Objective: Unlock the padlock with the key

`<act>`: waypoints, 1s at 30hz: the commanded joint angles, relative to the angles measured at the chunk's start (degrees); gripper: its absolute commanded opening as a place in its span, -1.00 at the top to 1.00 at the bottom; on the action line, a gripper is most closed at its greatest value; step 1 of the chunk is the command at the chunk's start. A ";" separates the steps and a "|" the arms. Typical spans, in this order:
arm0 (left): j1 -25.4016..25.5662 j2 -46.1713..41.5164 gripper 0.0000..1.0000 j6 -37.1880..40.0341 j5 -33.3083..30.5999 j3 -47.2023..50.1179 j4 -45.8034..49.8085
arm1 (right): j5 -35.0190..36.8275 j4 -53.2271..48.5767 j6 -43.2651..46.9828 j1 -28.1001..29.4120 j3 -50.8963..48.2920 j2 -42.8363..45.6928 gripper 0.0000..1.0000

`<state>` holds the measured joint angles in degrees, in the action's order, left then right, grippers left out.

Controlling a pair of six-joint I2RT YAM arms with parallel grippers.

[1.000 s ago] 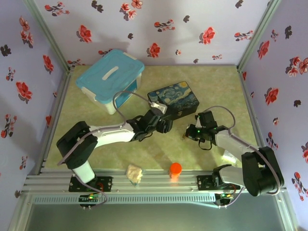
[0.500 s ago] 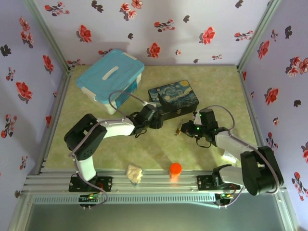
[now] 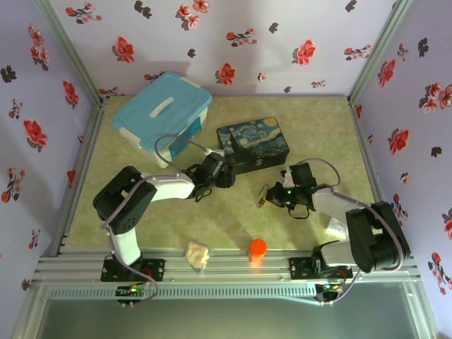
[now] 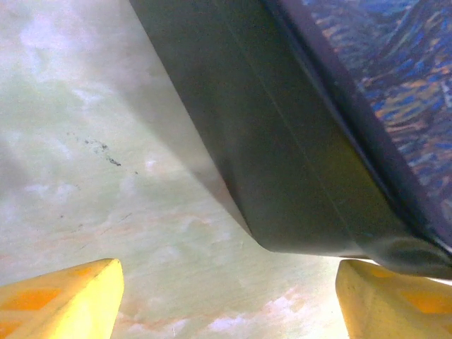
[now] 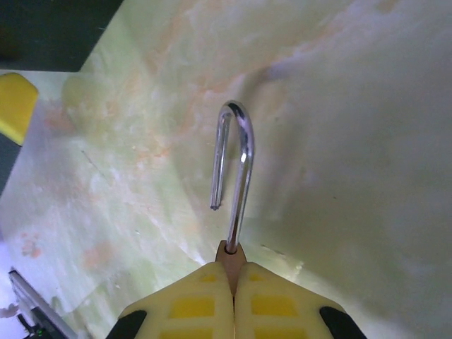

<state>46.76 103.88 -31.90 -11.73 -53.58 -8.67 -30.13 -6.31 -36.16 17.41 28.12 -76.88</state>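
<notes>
At far left a blue bin (image 3: 161, 113) sits with its lid on, so whatever is inside stays hidden. Next to it the left tool (image 4: 226, 304) hangs low over the pale green surface (image 3: 233, 219), its yellow fingers (image 4: 63, 300) spread wide and gripping nothing. It is nosed up to the near corner of the painted box (image 3: 254, 141). That box is shut as well, and its contents cannot be told. The pose reads as a free tool placed close by, ready to take or steady something. By the front rail an orange cap (image 3: 258, 246) stands well apart from the work. To the right, between box and rail, is the padlock (image 5: 241, 183), with the right tool (image 5: 232, 272) clenched tight on its brass body. The silver shackle juts out ahead of the fingertips, low over the surface; whether it touches cannot be told. Gripping the body leaves the shackle free to move. The shackle's short leg ends in open air, clear of the body, which suggests the lock may already be sprung.
</notes>
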 commanded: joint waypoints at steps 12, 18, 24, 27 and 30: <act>-1.33 -3.47 -0.62 -0.05 0.94 0.61 0.64 | 21.83 -22.94 10.49 -0.71 10.93 -4.83 0.69; -2.55 -8.78 -0.62 1.92 0.74 0.67 2.75 | 24.72 -25.43 11.89 -0.68 13.54 -3.91 0.48; -2.49 -16.63 -0.63 2.18 0.74 2.51 6.02 | 24.61 -23.67 12.04 -0.66 13.80 -3.72 0.27; -2.33 -22.94 -0.63 2.85 1.04 4.58 7.79 | 27.01 -23.56 12.11 -0.71 14.33 -1.34 0.26; -2.36 -31.12 -0.68 5.70 2.08 7.22 8.85 | 30.31 -20.68 11.74 -0.71 13.42 4.81 0.06</act>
<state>44.45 78.56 -29.67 -10.61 -48.38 -2.52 -4.45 -28.58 -25.02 17.12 40.69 -77.34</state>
